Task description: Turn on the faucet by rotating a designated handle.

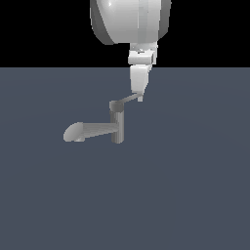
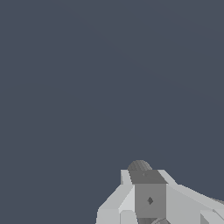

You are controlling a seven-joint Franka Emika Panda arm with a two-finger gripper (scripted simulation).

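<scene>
Grey on grey, mostly: the faucet (image 1: pixel 116 128) stands alone on a slate floor, a little left of centre in the exterior view, its round post upright and its thick spout running off toward the exterior view's left, ending in a rounded bulb. From the small cap on the post the handle (image 1: pixel 128 100), a thin flat lever, slants up and out toward the exterior view's right, so its long axis lies nearly opposite to the spout. The white arm hangs down from above, and the gripper (image 1: pixel 140 96) sits right at the lever's outer tip, touching it or so close I can't separate them. So the lever runs from the claw back toward the post, leftward and slightly down. I'd judge any turning push has to go crosswise to that line, toward or away from this camera, not along it. Whether the fingers are spread or pinched I cannot tell from here; they merge into one pale block.

From the wrist view I see mainly bare slate floor, with pale finger shapes and a darker grey block crowded at one edge. That block may be part of the faucet, but I can't say for sure. Again, open or closed is beyond telling.
</scene>
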